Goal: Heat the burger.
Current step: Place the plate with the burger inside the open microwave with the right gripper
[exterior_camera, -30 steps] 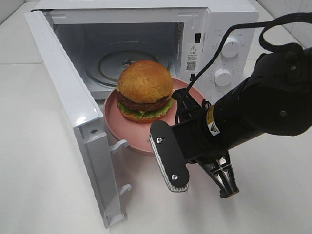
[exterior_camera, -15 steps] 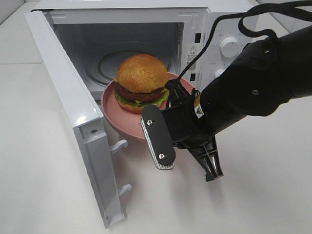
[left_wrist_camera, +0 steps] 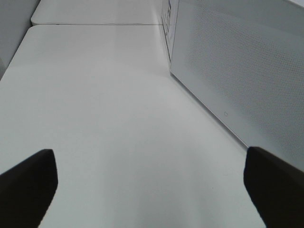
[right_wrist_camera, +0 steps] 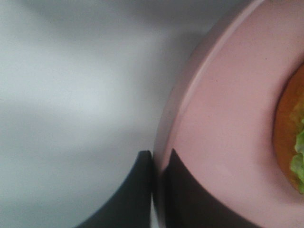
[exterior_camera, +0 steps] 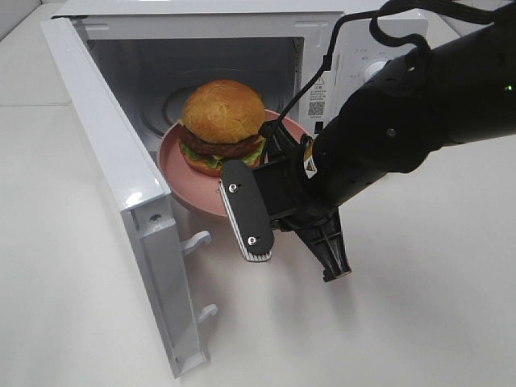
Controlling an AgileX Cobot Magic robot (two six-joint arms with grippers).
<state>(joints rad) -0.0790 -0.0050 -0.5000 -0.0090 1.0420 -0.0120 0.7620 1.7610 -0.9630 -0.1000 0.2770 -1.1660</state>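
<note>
Centrally, the burger (exterior_camera: 222,121) sits on the pink plate (exterior_camera: 179,171), which is held off the counter (exterior_camera: 419,322) at the mouth of the microwave (exterior_camera: 355,32). The microwave's door (exterior_camera: 97,153) stands swung wide on the left. Right tool (right_wrist_camera: 159,159): closed on the plate's rim, one finger on each side of the edge. Left tool (left_wrist_camera: 152,185): fingers spread wide and holding nothing, low over bare white counter beside a dotted white panel (left_wrist_camera: 247,76).
</note>
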